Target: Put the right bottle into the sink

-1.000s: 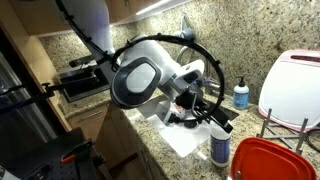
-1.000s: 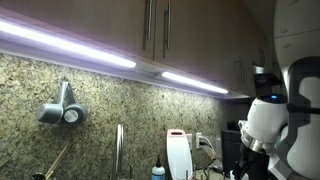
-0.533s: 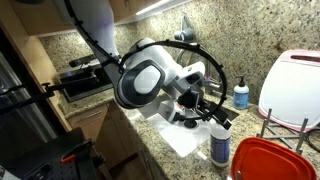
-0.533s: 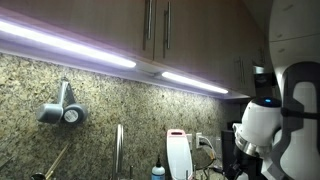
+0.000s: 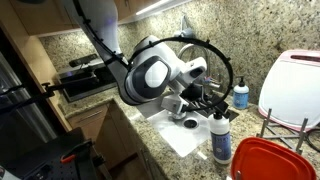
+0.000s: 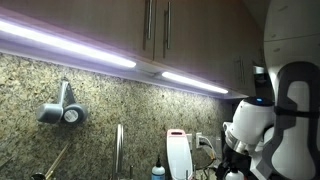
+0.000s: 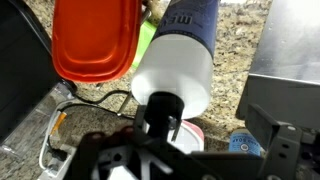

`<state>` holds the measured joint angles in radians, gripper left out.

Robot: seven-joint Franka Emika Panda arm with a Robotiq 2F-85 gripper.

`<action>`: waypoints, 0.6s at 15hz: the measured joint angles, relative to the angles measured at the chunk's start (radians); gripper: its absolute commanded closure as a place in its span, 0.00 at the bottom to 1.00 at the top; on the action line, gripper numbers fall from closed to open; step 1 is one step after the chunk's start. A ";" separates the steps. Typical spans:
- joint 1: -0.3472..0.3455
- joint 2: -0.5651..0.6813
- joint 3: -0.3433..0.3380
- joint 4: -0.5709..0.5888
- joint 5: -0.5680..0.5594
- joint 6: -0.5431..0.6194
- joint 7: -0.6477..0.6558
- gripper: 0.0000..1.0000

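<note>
step: lining up the grab | bench [image 7: 238, 45] | sink [image 5: 180, 138] | white bottle [image 5: 220, 145] upright at the sink's 4 o'clock | claw [image 5: 212, 104] wide open, above cap, holding nothing | next, I reckon: drop lower, squeeze

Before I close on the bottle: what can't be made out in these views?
- Sink: in an exterior view the arm hides part of it; in an exterior view the bottom edge cuts it off below the faucet.
- Gripper fingertips: dark and blurred at the wrist view's bottom edge; contact with the bottle cannot be told.
- Bottle label: cut off by the wrist view's top edge.
</note>
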<state>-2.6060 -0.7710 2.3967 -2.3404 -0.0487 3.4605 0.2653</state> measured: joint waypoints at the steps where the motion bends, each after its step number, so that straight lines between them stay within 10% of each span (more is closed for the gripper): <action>1: 0.000 0.000 -0.001 0.001 -0.004 0.000 0.000 0.00; 9: -0.004 -0.010 -0.018 -0.018 0.046 0.000 0.008 0.00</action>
<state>-2.6097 -0.7810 2.3783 -2.3581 -0.0029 3.4604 0.2731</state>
